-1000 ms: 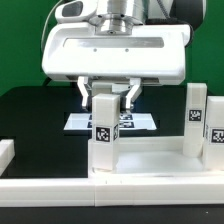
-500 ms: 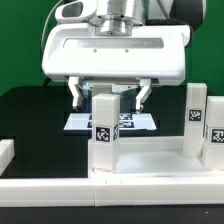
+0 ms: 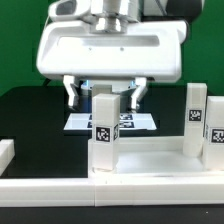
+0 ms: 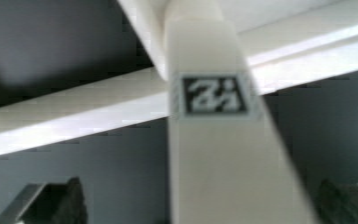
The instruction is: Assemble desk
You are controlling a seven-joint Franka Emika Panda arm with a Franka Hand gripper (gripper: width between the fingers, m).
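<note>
Now the gripper [image 3: 105, 96] hangs with its jaws spread wide, 1 finger on either side of an upright tagged leg [image 3: 105, 133] and touching nothing. That leg stands on the white tabletop [image 3: 150, 172] at the scene's front. A 2nd leg [image 3: 197, 121] stands upright on the same tabletop, toward the exterior view's right. Behind the first leg lies the marker board [image 3: 132, 122].

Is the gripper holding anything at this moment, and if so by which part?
Nothing is held. The gripper is open, its fingers clear of the upright leg.
</note>
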